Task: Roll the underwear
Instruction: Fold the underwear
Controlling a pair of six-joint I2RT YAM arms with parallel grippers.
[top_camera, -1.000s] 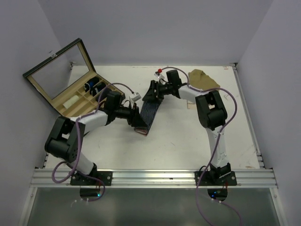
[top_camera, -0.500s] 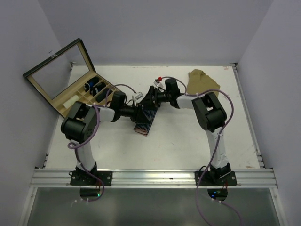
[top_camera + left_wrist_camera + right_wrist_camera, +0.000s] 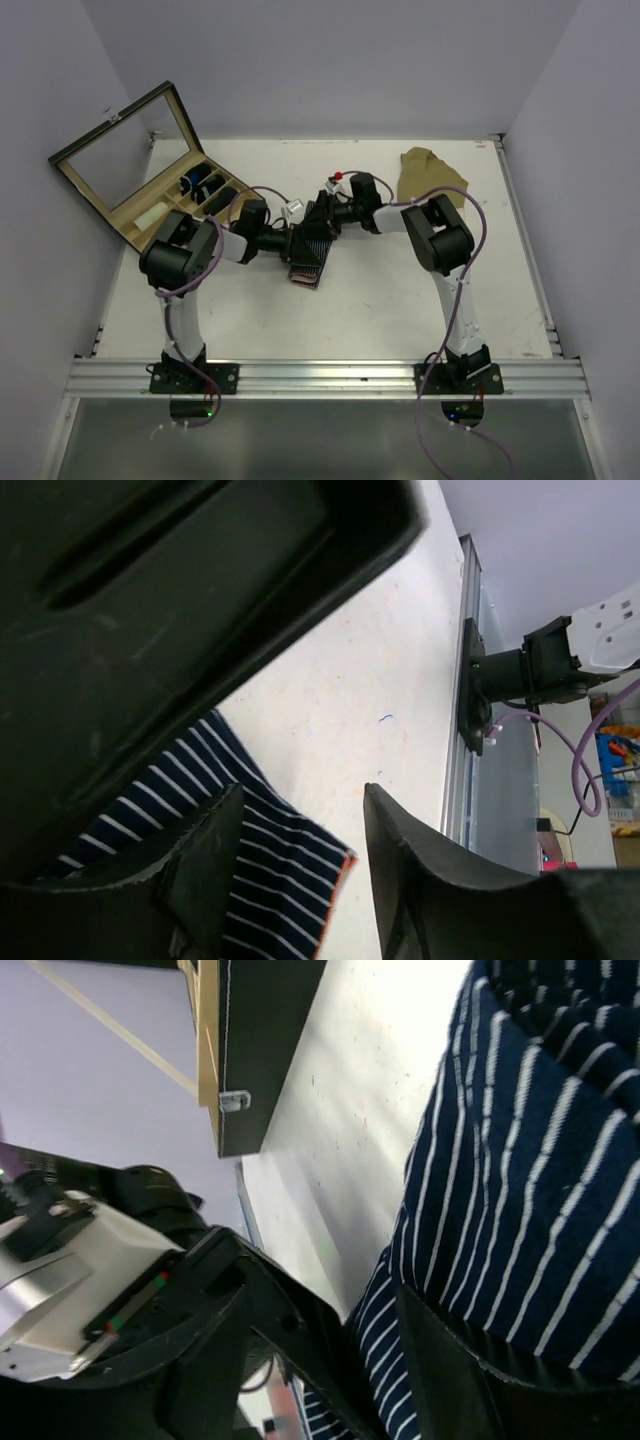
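Note:
The navy white-striped underwear (image 3: 305, 258) lies partly folded on the white table, mid-table. My left gripper (image 3: 291, 243) comes at it from the left and my right gripper (image 3: 322, 221) from the upper right; they almost meet over the cloth. In the left wrist view the jaws (image 3: 300, 875) stand apart, with the orange-trimmed cloth edge (image 3: 275, 850) lying flat between them and under the left finger. In the right wrist view the gripper (image 3: 330, 1360) is open, the striped cloth (image 3: 530, 1160) bunched against its right finger (image 3: 480, 1390), and the left gripper's black body lies between its jaws.
An open wooden box (image 3: 150, 212) with a glass lid stands at the back left, dark rolled items (image 3: 200, 185) in its compartments; it also shows in the right wrist view (image 3: 260, 1040). A tan cloth (image 3: 430, 170) lies at the back right.
Both grippers have moved toward each other. The underwear is still a long folded strip under them, about as long as a second ago. The left arm's elbow has swung inward.

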